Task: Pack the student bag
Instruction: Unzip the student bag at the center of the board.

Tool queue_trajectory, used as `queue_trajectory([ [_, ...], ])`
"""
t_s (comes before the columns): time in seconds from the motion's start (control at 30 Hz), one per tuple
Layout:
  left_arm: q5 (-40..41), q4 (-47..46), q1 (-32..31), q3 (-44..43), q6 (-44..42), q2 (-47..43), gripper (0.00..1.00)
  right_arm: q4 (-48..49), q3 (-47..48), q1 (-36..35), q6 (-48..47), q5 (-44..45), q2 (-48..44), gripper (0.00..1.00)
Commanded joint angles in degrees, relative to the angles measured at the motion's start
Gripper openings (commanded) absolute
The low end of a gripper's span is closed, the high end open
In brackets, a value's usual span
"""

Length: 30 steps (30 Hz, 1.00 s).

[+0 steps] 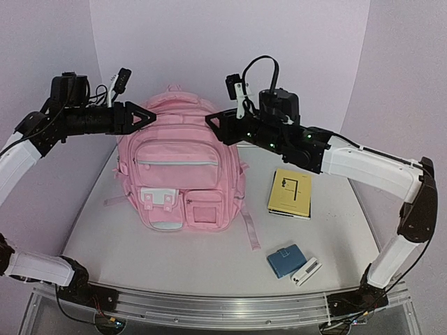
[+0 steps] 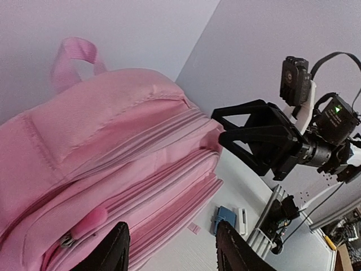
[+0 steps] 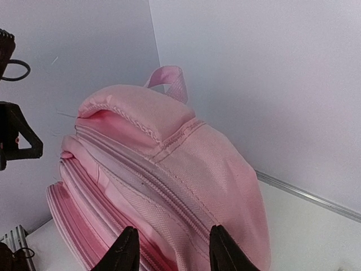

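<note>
Seemingly to get its top open for packing, the left gripper [image 1: 148, 116] and right gripper [image 1: 214, 121] flank the student bag [image 1: 180, 167] at upper centre, both part-open, holding nothing.

Loose items on the worktop [image 1: 174, 258]
A yellow booklet [image 1: 290, 192] lies flat; nearer, a blue pouch [image 1: 285, 261] sits just beside a small white object [image 1: 305, 271].

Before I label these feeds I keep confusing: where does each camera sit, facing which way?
Top external: above, behind the bases, looking down on table and student bag; both arms, left gripper, right gripper show.
Left wrist: on the left arm, facing across the bag toward the right gripper; own fingers below.
Right wrist: on the right arm, facing the bag's top; own fingers below.
Shared: all show the bag.
</note>
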<state>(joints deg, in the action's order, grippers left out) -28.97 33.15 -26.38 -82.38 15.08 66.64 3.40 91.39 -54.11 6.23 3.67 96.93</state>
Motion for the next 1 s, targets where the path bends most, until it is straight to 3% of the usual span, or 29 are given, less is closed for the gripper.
queue_trajectory([
  [0.0,10.7,2.6,1.6,1.8,-4.6,-4.4,0.62,2.3,2.2,-0.4,2.4,0.7,-4.2,0.61],
  [0.1,12.7,4.4,3.4,2.0,-5.8,-4.6,0.66,2.0,2.0,-0.4,2.6,2.6,-5.0,0.76],
  [0.23,13.8,4.8,6.6,2.8,-6.9,-3.8,0.67,0.5,2.9,-0.4,4.3,2.9,-5.9,0.82],
  [0.57,11.0,4.1,8.4,1.1,-9.1,0.7,0.46,-3.4,5.9,-0.4,10.3,-4.1,-5.8,0.83],
  [0.87,8.3,5.3,8.4,1.0,-11.4,2.9,0.48,-7.2,9.5,-0.9,12.1,-8.0,-3.4,0.83],
  [0.97,6.0,5.3,8.4,1.3,-11.9,3.3,0.44,-8.0,11.4,-1.5,13.5,-10.4,-1.8,0.83],
])
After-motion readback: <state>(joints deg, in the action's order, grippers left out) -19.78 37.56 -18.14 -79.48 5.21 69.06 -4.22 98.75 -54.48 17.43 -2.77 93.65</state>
